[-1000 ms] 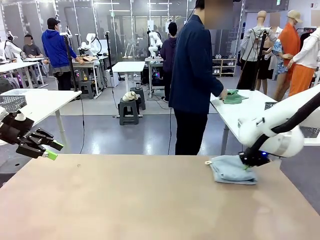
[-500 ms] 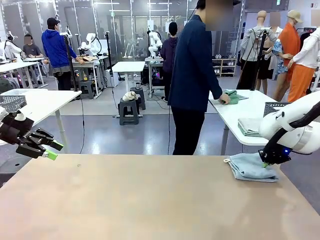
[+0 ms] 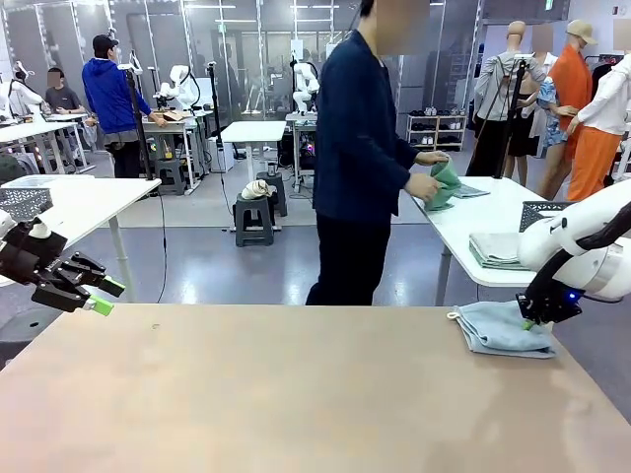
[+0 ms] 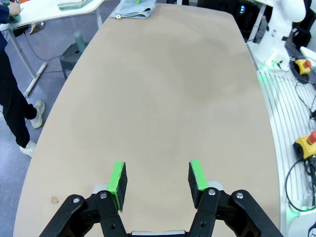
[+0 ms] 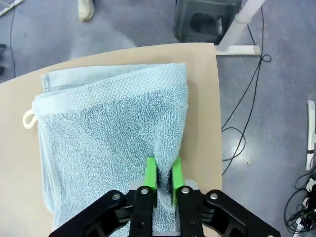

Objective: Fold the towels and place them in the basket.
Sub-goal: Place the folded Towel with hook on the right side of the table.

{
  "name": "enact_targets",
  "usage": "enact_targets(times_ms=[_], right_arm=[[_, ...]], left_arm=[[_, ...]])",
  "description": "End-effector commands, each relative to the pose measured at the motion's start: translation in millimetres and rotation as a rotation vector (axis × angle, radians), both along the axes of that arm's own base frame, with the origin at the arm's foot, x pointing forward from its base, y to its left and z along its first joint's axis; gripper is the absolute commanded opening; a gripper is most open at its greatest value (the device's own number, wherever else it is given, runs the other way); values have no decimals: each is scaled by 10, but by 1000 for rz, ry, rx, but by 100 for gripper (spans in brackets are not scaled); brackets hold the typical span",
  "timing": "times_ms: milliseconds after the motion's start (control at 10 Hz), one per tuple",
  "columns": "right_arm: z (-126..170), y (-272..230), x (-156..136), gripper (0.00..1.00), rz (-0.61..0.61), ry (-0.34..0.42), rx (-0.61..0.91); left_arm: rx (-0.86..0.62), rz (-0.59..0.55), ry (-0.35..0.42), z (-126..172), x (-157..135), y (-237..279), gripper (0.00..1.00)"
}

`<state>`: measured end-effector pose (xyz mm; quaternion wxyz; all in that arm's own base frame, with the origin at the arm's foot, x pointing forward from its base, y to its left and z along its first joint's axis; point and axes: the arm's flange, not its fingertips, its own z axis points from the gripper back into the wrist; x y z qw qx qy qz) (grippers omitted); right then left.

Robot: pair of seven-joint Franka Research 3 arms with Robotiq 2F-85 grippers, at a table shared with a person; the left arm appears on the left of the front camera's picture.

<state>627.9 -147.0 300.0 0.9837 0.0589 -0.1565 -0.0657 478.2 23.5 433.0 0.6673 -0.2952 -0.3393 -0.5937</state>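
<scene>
The pale blue towel lies folded at the table's far right edge, its white loop pointing left. My right gripper is down on its right end. In the right wrist view a ridge of the blue towel lies loose between the narrow green pads of that gripper. Off the table's left edge my left gripper hovers open, and its wrist view shows the left gripper with nothing in it and the blue towel far off. A person holds the green towel at the side table. The dark grey basket peeks out behind my right arm.
The tan table is bare across its middle and left. A white side table at the right carries a folded pale towel. A paler lattice basket stands on another white table at the left. The person stands beyond the far edge.
My right gripper dragged the blue towel right, to the table's edge, then held nearly still. The person lifted the green towel off the side table and turned. My left arm stayed put.
</scene>
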Motion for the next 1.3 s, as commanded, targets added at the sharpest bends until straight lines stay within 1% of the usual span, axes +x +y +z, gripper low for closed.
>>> enact_targets(times_ms=[0, 100, 200, 300, 400, 500, 700, 900, 1000, 1200], right_arm=[[7, -74, 15, 45, 28, -9, 1], [57, -83, -2, 28, 29, -19, -2], [127, -101, -29, 65, 22, -28, -9], [232, -121, -68, 48, 20, -42, -16], [404, -133, -142, 85, 16, -65, -24], [614, -109, -250, 85, 20, -92, -20], [1133, -3, -581, 85, 6, -124, -48], [1682, 219, -1055, 85, -21, -154, -95], [1901, 317, -1282, 85, -30, -160, -135], [2237, 494, -1682, 85, -46, -156, -144]], left_arm=[[-4, -2, -3, 6, 0, 0, 65], [-4, -2, -3, 6, 0, 0, 65], [-4, -2, -3, 6, 0, 0, 65], [-4, -2, -3, 6, 0, 0, 65], [-4, -2, -3, 6, 0, 0, 65], [-4, -2, -3, 6, 0, 0, 65], [-4, -2, -3, 6, 0, 0, 65], [-4, -2, -3, 6, 0, 0, 65], [-4, -2, -3, 6, 0, 0, 65], [-4, -2, -3, 6, 0, 0, 65]])
